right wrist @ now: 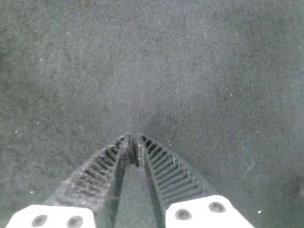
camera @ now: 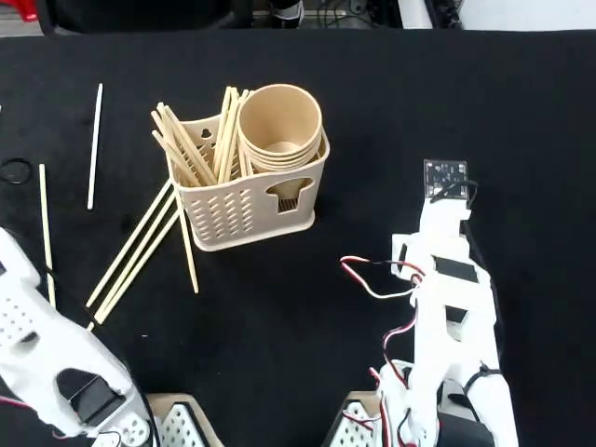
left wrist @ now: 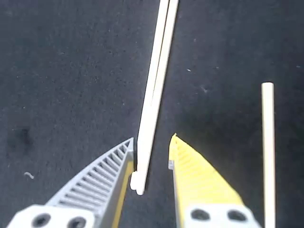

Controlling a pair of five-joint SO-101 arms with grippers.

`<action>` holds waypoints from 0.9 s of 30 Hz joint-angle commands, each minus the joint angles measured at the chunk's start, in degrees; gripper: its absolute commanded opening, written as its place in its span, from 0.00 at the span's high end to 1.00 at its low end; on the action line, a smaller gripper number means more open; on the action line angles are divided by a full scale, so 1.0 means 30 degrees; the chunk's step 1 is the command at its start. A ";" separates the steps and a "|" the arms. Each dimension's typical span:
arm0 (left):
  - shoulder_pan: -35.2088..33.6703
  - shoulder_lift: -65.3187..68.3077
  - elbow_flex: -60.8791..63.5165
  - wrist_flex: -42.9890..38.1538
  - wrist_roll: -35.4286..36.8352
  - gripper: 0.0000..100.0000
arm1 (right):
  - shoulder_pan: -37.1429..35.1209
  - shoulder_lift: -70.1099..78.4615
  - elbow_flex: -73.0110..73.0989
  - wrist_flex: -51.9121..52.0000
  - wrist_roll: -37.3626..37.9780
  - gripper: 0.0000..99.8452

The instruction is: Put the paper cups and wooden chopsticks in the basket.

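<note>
One black bench point(camera: 391, 112) carries a beige slotted basket point(camera: 247, 209) holding stacked tan paper cups point(camera: 279, 121) and pale wooden chopsticks point(camera: 191, 144); more lie loose alongside. The left gripper point(left wrist: 153, 141) is released, straddling a loose pair point(left wrist: 156, 80); the right gripper point(right wrist: 134, 138) is clenched on nothing.

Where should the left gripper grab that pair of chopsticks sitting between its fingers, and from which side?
Take the pair of chopsticks near the end by the left gripper, coming straight down from above. They are thin, long and side by side, so the open fingers closing across their width should probably catch both together.
</note>
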 commanded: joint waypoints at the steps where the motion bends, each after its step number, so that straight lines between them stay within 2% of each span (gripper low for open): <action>1: -0.0044 0.3370 -0.7927 0.3604 -0.0615 0.87 | -0.0029 -0.0044 -0.0073 -0.0293 0.0234 0.98; 6: 0.0190 0.8293 -1.4286 0.6359 -0.1817 0.87 | -0.0029 -0.0044 -0.0073 -0.0293 0.0234 0.98; 14: -0.0777 1.3070 -2.1553 0.7502 -0.1817 0.87 | -0.0029 -0.0044 -0.0073 -0.0293 0.0234 0.98; 20: -0.1304 1.3363 -2.2667 0.7531 -0.1817 0.87 | -0.0029 -0.0044 -0.0073 -0.0293 0.0234 0.98; 27: -0.1070 1.3568 -2.1612 0.7502 -0.1817 0.87 | -0.0029 -0.0044 -0.0073 -0.0293 0.0234 0.98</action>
